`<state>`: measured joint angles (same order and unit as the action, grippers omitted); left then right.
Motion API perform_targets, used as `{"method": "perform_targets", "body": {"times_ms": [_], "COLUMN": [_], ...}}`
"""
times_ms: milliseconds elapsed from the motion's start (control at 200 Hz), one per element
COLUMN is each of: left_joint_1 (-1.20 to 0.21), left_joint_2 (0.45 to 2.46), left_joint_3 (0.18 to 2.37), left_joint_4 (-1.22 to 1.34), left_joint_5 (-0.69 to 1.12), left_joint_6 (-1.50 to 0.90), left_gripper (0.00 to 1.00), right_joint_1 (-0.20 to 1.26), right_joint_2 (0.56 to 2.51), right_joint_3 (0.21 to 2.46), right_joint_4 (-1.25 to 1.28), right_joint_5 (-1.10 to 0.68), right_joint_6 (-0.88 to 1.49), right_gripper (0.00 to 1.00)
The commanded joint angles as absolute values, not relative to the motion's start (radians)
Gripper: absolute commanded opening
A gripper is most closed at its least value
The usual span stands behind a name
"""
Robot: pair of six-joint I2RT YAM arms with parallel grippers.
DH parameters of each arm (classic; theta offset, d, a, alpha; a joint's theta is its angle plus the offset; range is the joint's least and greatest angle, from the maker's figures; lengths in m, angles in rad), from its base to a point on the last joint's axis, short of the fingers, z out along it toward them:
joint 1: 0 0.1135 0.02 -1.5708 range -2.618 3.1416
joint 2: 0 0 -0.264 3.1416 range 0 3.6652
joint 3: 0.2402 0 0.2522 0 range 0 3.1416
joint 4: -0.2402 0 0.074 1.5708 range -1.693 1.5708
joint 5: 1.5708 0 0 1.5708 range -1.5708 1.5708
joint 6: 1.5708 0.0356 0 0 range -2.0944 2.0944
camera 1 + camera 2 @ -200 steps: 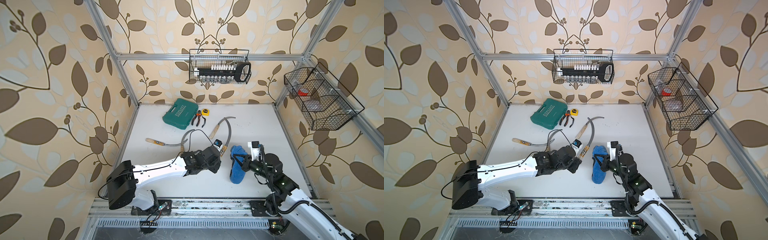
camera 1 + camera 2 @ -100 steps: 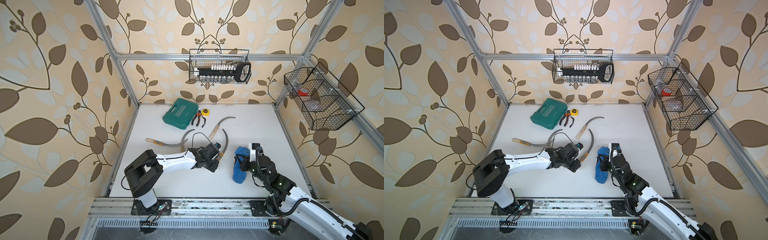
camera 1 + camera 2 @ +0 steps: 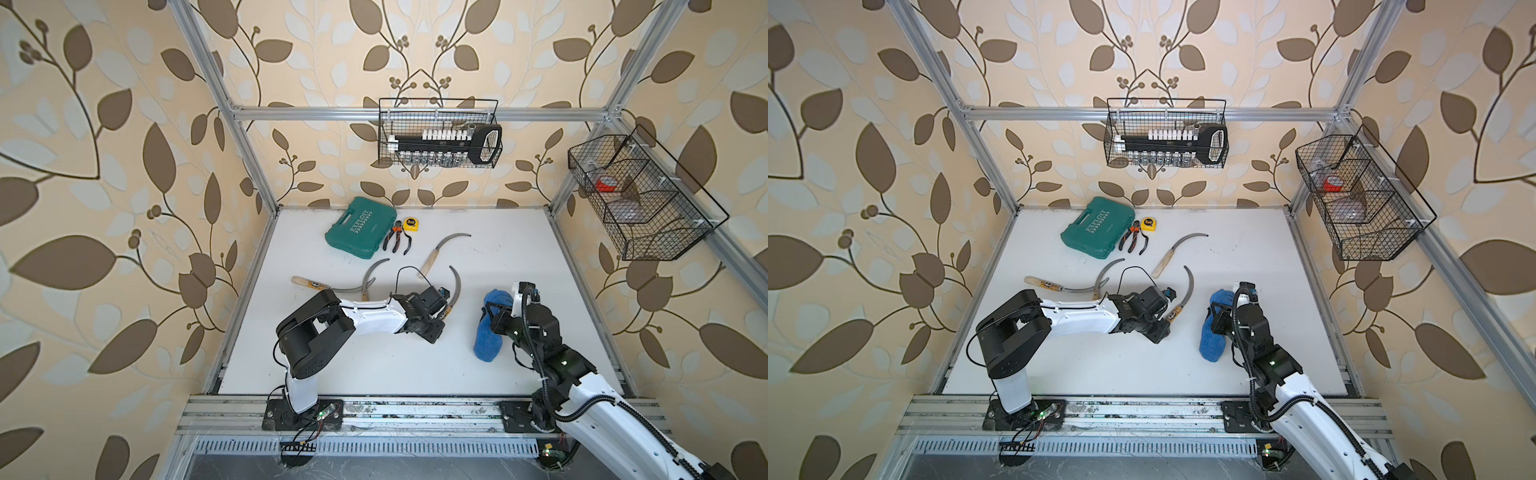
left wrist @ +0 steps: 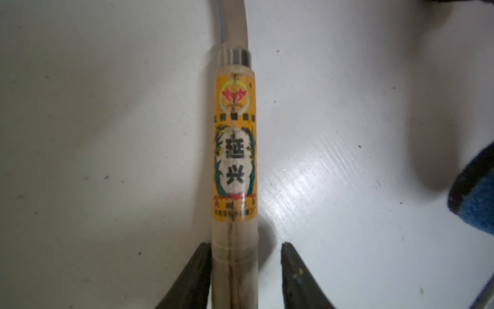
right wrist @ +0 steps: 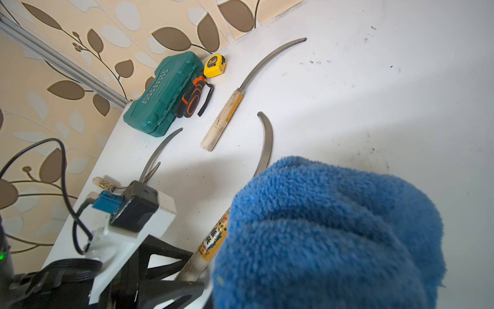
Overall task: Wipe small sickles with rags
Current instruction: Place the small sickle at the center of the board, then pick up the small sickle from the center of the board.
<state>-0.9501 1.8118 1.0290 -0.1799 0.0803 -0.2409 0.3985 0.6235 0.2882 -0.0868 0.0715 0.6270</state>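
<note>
Several small sickles lie on the white table (image 3: 519, 249). The nearest sickle (image 3: 457, 282) (image 3: 1190, 286) has its labelled wooden handle (image 4: 235, 160) flat on the table between the fingers of my left gripper (image 4: 246, 246) (image 3: 442, 313). That gripper is open: one finger touches the handle, the other stands clear of it. The blue rag (image 3: 488, 340) (image 3: 1212, 336) hangs from my right gripper (image 3: 492, 316), just right of that sickle. The rag (image 5: 334, 235) hides the right jaws in the right wrist view. Other sickles: (image 3: 430, 262), (image 3: 305, 282), (image 3: 374, 268).
At the back of the table sit a teal tool case (image 3: 360, 227), orange-and-black pliers (image 3: 397, 240) and a yellow tape measure (image 3: 410, 224). A wire basket (image 3: 440, 137) hangs on the back wall and another wire basket (image 3: 640, 199) on the right wall.
My left gripper has set the sickle down on the table and opened off its handle; the left elbow has folded up. My right gripper has carried the rag slightly right, away from the blade.
</note>
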Motion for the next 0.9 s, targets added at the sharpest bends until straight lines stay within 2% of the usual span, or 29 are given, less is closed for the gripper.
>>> {"method": "perform_targets", "body": {"times_ms": [0, 140, 525, 715, 795, 895], "left_joint_1": [-0.965, -1.002, -1.129, -1.155, -1.156, -1.156], "left_joint_2": [1.764, 1.731, 1.658, 1.637, 1.617, 1.608], "left_joint_3": [0.962, 0.889, 0.719, 0.654, 0.619, 0.605], "left_joint_4": [-0.149, -0.090, 0.056, 0.132, 0.189, 0.215], "left_joint_5": [0.089, 0.034, -0.261, -0.352, -0.314, -0.294], "left_joint_6": [-0.231, -0.225, -0.299, -0.334, -0.321, -0.310], "left_gripper": [0.51, 0.52, 0.50, 0.37, 0.39, 0.47], "right_joint_1": [0.394, 0.395, 0.393, 0.393, 0.393, 0.393], "right_joint_2": [0.627, 0.629, 0.648, 0.646, 0.643, 0.644], "right_joint_3": [0.317, 0.313, 0.304, 0.302, 0.301, 0.301], "right_joint_4": [-0.070, -0.064, -0.048, -0.048, -0.048, -0.046], "right_joint_5": [0.040, 0.034, 0.029, 0.023, 0.019, 0.015], "right_joint_6": [0.615, 0.617, 0.621, 0.621, 0.623, 0.623], "right_gripper": [0.00, 0.00, 0.00, 0.00, 0.00, 0.00]}}
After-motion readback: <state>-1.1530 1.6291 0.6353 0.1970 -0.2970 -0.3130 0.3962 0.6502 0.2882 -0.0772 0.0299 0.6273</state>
